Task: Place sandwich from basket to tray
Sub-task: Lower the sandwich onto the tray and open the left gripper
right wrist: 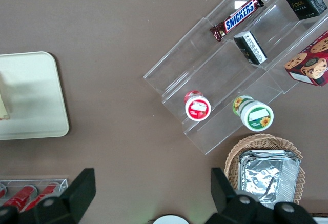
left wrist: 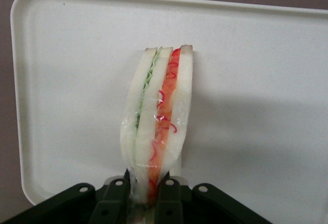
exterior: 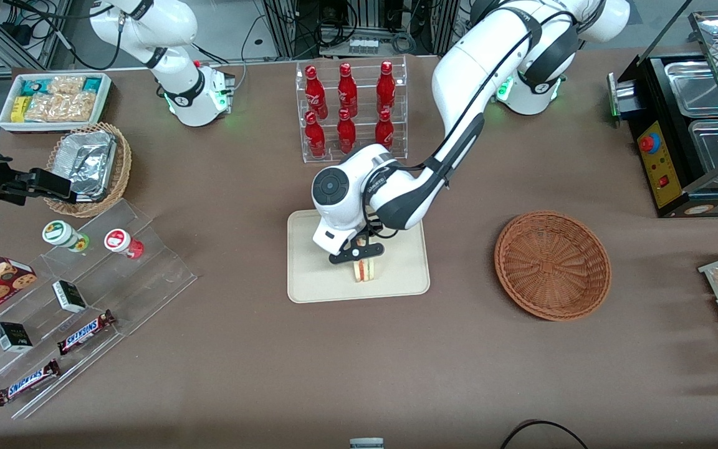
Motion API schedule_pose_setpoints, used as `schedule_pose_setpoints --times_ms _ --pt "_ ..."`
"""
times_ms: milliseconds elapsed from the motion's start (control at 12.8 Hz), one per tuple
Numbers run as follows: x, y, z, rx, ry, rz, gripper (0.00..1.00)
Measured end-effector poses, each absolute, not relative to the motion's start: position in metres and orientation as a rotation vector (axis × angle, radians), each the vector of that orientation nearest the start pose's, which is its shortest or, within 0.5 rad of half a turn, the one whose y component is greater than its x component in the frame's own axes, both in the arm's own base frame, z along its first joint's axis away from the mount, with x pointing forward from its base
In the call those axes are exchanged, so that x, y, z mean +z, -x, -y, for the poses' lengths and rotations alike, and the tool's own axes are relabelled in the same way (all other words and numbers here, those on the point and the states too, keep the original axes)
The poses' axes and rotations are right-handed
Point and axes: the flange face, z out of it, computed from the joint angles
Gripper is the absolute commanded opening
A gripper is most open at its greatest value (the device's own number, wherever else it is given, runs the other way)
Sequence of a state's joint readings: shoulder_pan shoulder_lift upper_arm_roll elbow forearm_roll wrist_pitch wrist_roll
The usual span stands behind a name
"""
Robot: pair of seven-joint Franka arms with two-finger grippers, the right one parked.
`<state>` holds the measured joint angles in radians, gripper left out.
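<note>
My left gripper [exterior: 359, 252] hangs over the cream tray [exterior: 315, 277] and is shut on the sandwich [exterior: 366, 270]. The sandwich is a wrapped pale wedge with red, orange and green layers, held upright with its lower end at the tray's surface. In the left wrist view both black fingers [left wrist: 169, 198] pinch the sandwich [left wrist: 156, 116] at one end, and the gripper [left wrist: 145, 197] has the tray [left wrist: 256, 80] below it. The reddish-brown wicker basket [exterior: 552, 265] sits beside the tray, toward the working arm's end, with nothing in it.
A clear rack of red bottles [exterior: 349, 109] stands farther from the camera than the tray. A stepped acrylic display [exterior: 78, 299] with Snickers bars and small jars, and a tan basket with a foil container [exterior: 88, 165], lie toward the parked arm's end. A black food warmer [exterior: 689, 125] stands at the working arm's end.
</note>
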<state>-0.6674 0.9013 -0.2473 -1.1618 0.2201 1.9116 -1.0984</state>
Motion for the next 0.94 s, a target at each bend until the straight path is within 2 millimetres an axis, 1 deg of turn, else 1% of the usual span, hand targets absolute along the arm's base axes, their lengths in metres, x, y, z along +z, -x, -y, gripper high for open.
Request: schedule_pose_setpoints --times_ms 390,545,623,701,779,935 --pt "0.251 -0.511 0.551 0.084 3.034 0.273 1.0" --pt "0.256 -0.514 0.552 0.073 3.043 0.277 1.0" --pt "0.262 -0.516 0.552 0.063 3.051 0.283 1.0" --pt "0.272 -0.521 0.551 0.048 3.061 0.294 1.0" --pt "0.285 -0.526 0.549 0.027 3.075 0.304 1.0" --pt "0.324 -0.529 0.548 -0.023 3.104 0.315 1.0"
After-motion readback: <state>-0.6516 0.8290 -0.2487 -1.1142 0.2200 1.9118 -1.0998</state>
